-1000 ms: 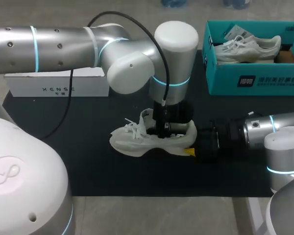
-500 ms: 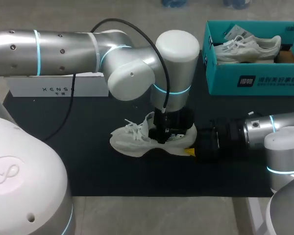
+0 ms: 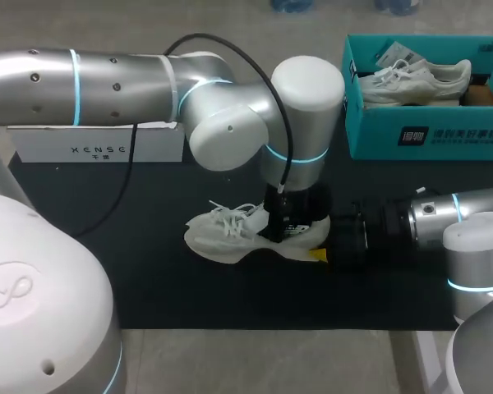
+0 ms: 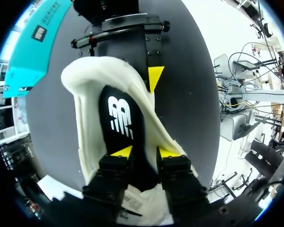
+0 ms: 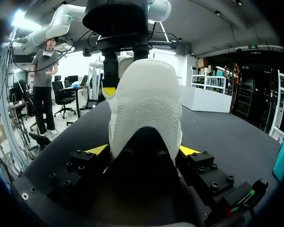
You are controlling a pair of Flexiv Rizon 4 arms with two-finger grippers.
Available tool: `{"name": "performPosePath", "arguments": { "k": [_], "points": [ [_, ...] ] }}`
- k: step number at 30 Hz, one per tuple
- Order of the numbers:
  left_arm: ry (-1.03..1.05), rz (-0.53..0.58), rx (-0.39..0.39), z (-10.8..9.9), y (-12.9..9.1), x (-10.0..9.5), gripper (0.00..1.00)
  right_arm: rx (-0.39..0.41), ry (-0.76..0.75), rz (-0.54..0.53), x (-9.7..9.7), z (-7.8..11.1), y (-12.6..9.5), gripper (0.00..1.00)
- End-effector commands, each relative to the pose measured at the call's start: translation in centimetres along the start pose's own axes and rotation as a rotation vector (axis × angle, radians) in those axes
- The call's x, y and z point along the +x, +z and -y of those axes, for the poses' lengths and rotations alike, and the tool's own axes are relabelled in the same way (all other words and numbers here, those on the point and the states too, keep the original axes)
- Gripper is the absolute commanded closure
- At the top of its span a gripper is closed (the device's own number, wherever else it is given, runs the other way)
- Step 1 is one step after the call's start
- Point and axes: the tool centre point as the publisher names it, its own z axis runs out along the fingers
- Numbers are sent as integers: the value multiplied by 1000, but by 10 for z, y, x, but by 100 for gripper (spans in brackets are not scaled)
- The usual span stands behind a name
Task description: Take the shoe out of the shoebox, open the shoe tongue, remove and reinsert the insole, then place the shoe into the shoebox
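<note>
**A:** Where was the white shoe (image 3: 222,236)?

**B:** Out on the black mat (image 3: 148,271), well apart from the teal shoebox (image 3: 427,141). Its toe pointed to my left side and its heel to my right arm.

**A:** And the right gripper (image 5: 143,150)?

**B:** Clamped on the heel! Both yellow tips pressed against it, one on each side, set fairly wide.

**A:** The left gripper (image 4: 144,152)?

**B:** It was straight down from above, in the shoe's mouth, right over the black insole (image 4: 120,113) (the laces (image 3: 228,217) lay loose over the front). Whether it had hold of anything, I couldn't tell.

**A:** Anything in the box?

**B:** A second white shoe (image 3: 411,80) lay inside.
</note>
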Motion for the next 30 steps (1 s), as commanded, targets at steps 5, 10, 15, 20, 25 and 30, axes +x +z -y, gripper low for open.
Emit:
{"name": "performPosePath", "arguments": {
  "k": [5,10,15,20,25,30],
  "points": [
    [32,46,-26,10,56,-5,75,2,1,2,1,7,5,100],
    [35,86,6,10,77,-9,100,2,1,2,1,7,5,100],
    [-12,127,68,6,63,-17,100,2,1,2,1,7,5,100],
    [-32,164,95,4,50,-23,100,2,1,2,1,7,5,100],
    [-45,204,114,4,38,-27,100,2,1,2,1,7,5,100],
    [-75,245,142,4,18,-33,100,2,1,2,1,7,5,100]
  ]
}}
